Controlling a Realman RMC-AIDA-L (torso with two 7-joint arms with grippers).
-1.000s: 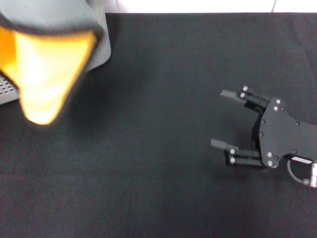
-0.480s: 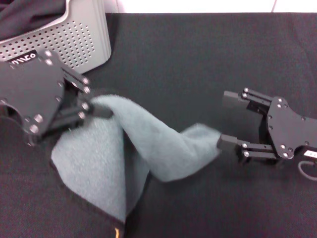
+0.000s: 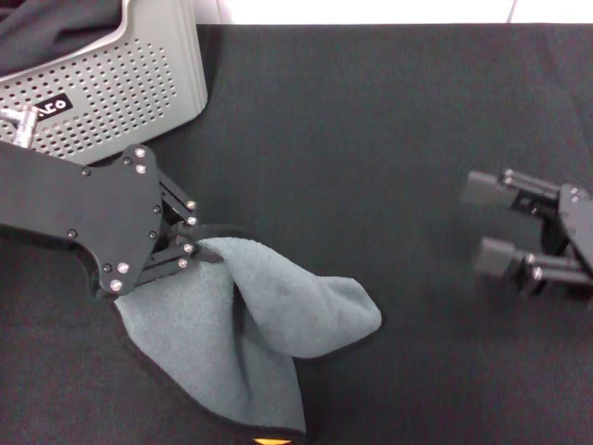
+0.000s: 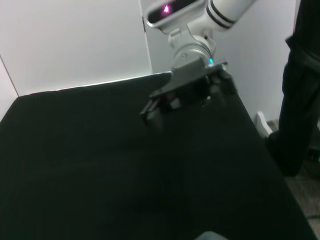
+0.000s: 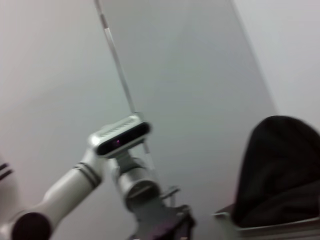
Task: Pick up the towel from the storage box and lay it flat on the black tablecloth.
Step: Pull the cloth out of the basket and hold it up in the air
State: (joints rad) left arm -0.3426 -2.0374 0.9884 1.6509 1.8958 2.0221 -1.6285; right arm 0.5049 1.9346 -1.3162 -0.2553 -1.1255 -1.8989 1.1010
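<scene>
Now, storage box at 10 o'clock of head view, dark fabric bundle still inside. Left gripper low over black tablecloth on counter, jaws clamped on towel corner. Towel out of box, hanging at 7 o'clock, folded over itself, not flat. Right gripper at 3 o'clock, jaws apart, holding nothing, well apart from towel. Watch out: release now and fold stays; drag one-handed and cloth bunches further.

Grey-green plush towel cut off at the near edge, its corner hidden behind the black left gripper, black right gripper motion-blurred
</scene>
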